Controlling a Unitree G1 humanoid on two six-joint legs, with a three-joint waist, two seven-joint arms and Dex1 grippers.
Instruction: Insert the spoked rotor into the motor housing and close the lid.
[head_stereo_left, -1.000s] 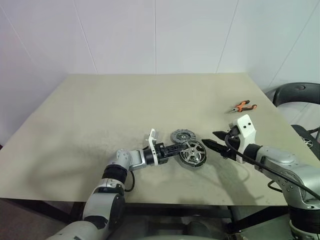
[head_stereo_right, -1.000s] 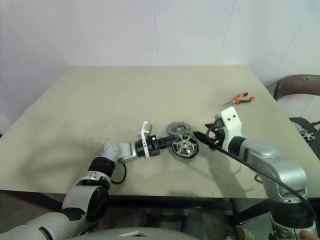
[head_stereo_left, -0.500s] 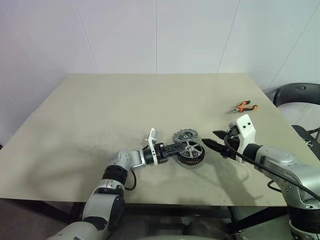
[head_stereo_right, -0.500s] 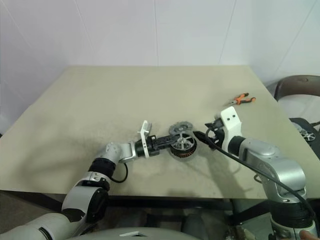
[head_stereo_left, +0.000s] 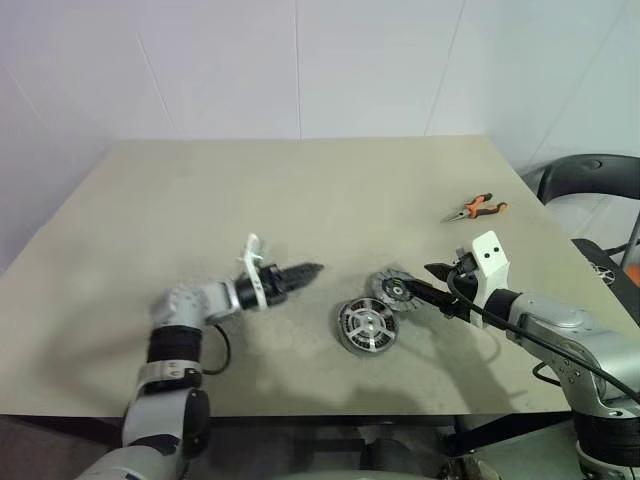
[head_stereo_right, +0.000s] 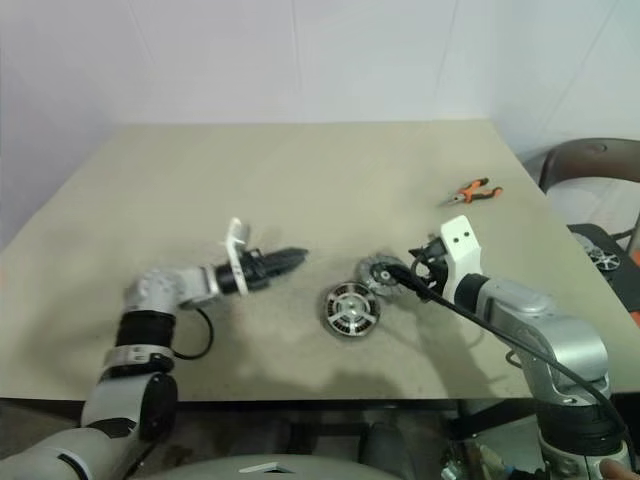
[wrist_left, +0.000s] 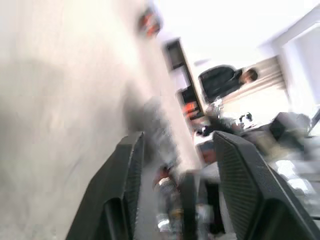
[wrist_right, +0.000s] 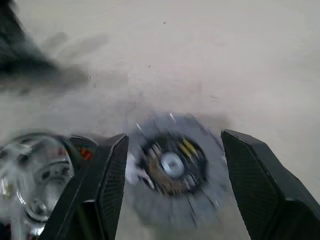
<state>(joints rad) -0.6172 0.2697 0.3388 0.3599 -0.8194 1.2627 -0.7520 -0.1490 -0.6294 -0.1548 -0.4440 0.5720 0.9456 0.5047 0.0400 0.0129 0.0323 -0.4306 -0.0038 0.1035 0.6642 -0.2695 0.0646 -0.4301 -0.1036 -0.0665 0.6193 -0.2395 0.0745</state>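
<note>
On the table (head_stereo_left: 200, 200), the rotor (head_stereo_left: 367, 325) sits seated in the housing, the lid (head_stereo_left: 397, 288) just beside. The right gripper (head_stereo_left: 432, 291) hangs wide and empty at the lid; the left gripper (head_stereo_left: 305, 271), narrow and empty, is well apart. Next: grasp lid, cap housing.

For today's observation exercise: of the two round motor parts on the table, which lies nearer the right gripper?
The grey lid, lying just before the right gripper; the spoked rotor sits farther off, toward the table's front edge.
</note>
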